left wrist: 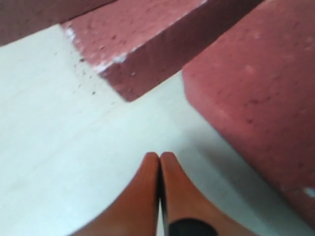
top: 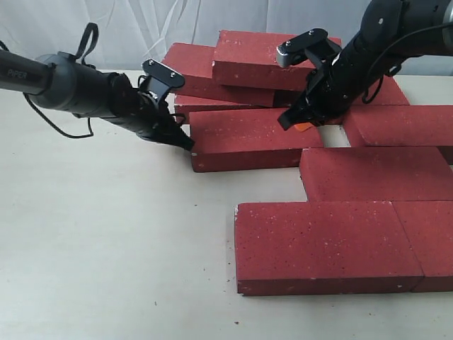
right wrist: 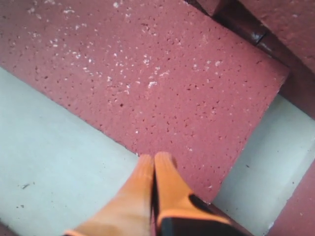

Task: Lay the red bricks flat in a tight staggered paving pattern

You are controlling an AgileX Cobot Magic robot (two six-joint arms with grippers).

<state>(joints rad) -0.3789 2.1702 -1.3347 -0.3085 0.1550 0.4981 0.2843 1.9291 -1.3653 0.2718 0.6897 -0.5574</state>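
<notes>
Closest up, the front brick (top: 318,244) lies flat near the front edge of the table (top: 106,248), and its neighbour (top: 433,237) is butted tight against its right end, so that row looks pretty neat. Right behind them the second-row brick (top: 375,173) is flat too, pushed up against the front pair and shifted sideways so the joints are staggered. One row further back is the middle brick (top: 248,138), flat and more toward the table's centre, with a little gap of bare table between its right end and the right-hand brick (top: 407,124) in the same row. Over by the far edge the rest of the red bricks (top: 212,85) are just a heap: a top brick (top: 265,57) sits on the others, stacked unevenly, and I can't count exactly how many are under there. They're all the same dark red with white flecks. The left gripper (top: 187,144) is down low just beside the left end of the middle brick. Its wrist cam shows the orange fingers (left wrist: 142,196) squeezed together with nothing between them, over bare table, and I honestly can't tell if it touches the brick. The right gripper (top: 297,124) is above the front right part of that same brick, its fingers (right wrist: 133,196) clenched and empty too, tips over the brick's top by its front edge.
</notes>
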